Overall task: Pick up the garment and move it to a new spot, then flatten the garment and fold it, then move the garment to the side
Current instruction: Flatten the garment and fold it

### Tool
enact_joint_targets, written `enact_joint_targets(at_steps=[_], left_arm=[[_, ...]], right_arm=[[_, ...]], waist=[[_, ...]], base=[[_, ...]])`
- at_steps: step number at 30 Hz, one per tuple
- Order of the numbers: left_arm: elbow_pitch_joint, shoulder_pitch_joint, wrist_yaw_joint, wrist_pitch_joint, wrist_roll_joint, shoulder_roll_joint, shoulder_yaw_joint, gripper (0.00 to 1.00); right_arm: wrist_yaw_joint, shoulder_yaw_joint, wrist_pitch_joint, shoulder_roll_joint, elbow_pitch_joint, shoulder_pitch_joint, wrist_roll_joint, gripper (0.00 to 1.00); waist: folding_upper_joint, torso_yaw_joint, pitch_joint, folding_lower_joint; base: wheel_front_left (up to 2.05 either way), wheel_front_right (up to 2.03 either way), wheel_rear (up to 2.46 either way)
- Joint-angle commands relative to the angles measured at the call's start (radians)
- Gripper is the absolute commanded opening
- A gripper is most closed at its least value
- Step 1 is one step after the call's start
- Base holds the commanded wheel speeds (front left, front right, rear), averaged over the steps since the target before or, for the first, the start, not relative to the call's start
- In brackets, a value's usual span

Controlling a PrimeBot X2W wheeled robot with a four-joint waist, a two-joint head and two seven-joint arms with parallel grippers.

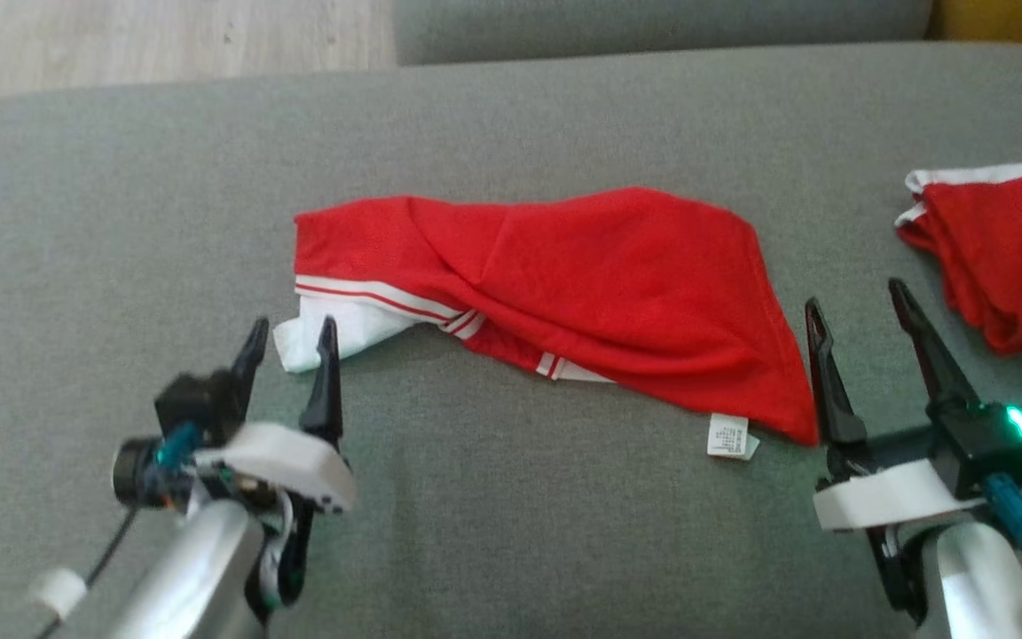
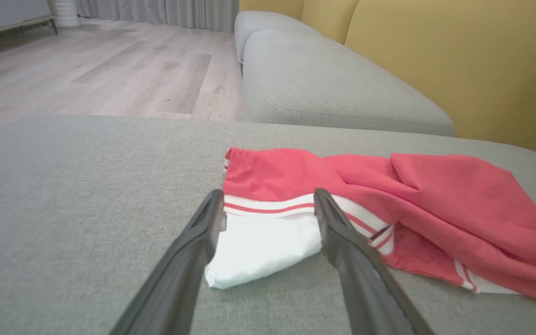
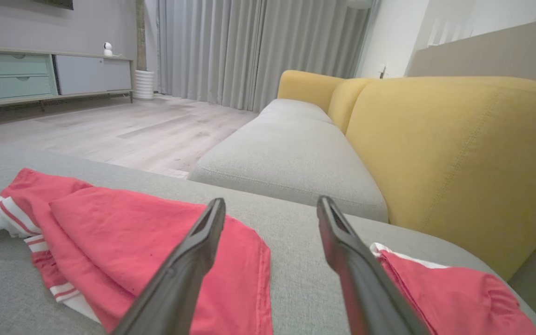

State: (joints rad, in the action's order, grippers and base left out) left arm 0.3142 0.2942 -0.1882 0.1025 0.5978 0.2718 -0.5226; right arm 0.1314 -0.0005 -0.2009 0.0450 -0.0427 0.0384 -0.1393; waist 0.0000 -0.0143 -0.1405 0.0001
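Seat cushion (image 1: 511, 124): grey, your work surface.
Garment (image 1: 600, 284): red, white striped trim, rumpled, lying mid-cushion.
Second red garment (image 1: 1008, 257): at its 3 o'clock, apart.
Your right gripper (image 1: 855, 297): fingers spread, empty, just beside the garment's 4 o'clock corner.
Your left gripper (image 1: 293, 324): fingers spread, empty, flanking the white 8 o'clock corner.
Care label (image 1: 732, 437): white, 5 o'clock hem.

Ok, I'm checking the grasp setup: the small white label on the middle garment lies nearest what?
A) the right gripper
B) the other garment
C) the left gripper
A: the label sticks out at the garment's lower corner, just beside the right gripper, whose fingers stand apart.
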Motion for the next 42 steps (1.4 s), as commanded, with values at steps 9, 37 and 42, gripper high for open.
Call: enact_joint_targets(at_steps=[9,37,42], left_arm=[[0.161,0.261,0.014,-0.131,0.011,0.026,0.037,1.0],[0.276,0.386,0.08,-0.087,-0.035,0.042,-0.029,0.0],[0.137,0.308,0.063,-0.007,-0.063,0.05,-0.05,0.0]], right_arm=[[-0.001,0.064,0.011,0.005,0.079,0.086,-0.001,1.0],[-0.001,0.03,-0.014,0.005,0.079,0.104,0.003,1.0],[-0.001,0.006,-0.015,0.005,0.064,0.069,0.013,1.0]], waist=[[0.0,0.045,-0.126,-0.0001],[0.0,0.019,-0.125,-0.0001],[0.0,-0.009,-0.065,-0.0001]], base=[[0.0,0.0,0.0],[0.0,0.0,0.0],[0.0,0.0,0.0]])
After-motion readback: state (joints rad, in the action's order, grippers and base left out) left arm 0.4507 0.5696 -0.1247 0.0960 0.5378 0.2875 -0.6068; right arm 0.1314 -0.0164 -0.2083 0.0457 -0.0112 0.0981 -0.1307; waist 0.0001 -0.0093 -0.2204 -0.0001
